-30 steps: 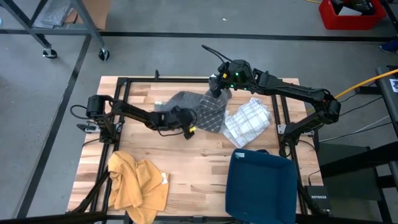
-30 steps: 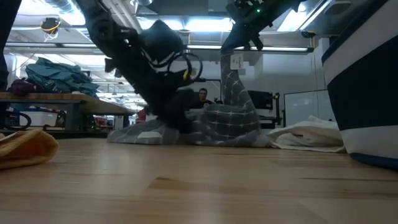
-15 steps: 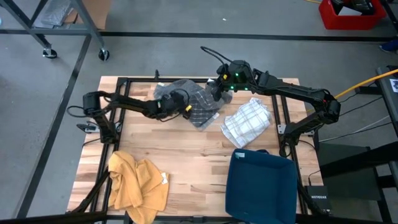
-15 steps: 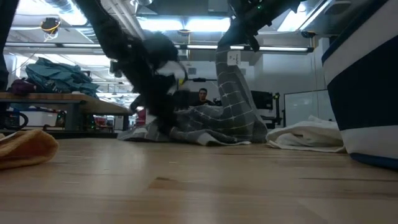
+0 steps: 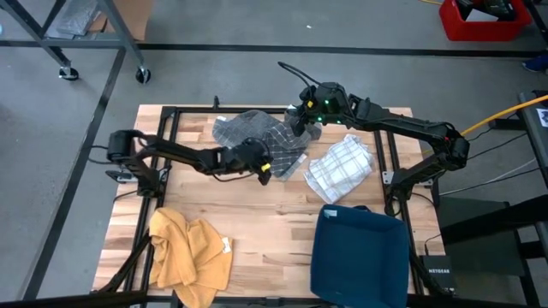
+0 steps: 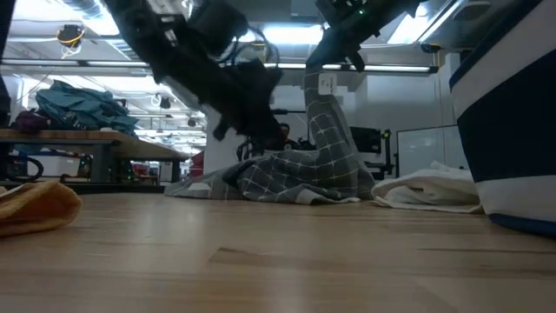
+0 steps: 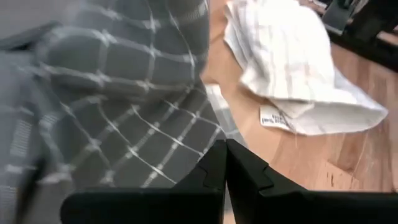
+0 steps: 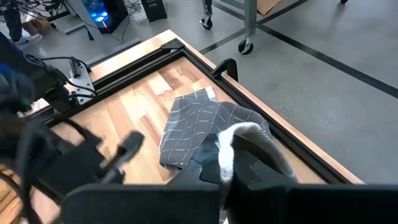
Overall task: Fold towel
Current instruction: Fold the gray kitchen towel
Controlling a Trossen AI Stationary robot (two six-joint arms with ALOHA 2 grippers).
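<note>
From above, we are seeing the grey checked cloth towel (image 5: 257, 137) lying crumpled near the far edge of the pale wooden slatted surface (image 5: 274, 227). The right tool (image 5: 300, 128) is pinching one corner of it, fingers closed on the fabric. The left tool (image 5: 262, 170) is sitting at the towel's near edge with its fingers closed together; we cannot tell whether any fabric is caught between them. A white checked cloth (image 5: 341, 167) is lying just beside the towel, a mustard-yellow cloth (image 5: 190, 255) is lying at the near left corner, and a dark blue bin (image 5: 358, 255) is standing at the near edge.

At surface level, the right tool (image 6: 323, 63) is holding a corner of the towel (image 6: 295, 178) raised, so the fabric is hanging down in a narrow column onto the heap.

In the left wrist view, the towel (image 7: 112, 93) is filling about the left half of the frame above the closed fingertips (image 7: 224, 163).

In the right wrist view, a rolled grey edge is gripped between the fingers (image 8: 205, 163).
</note>
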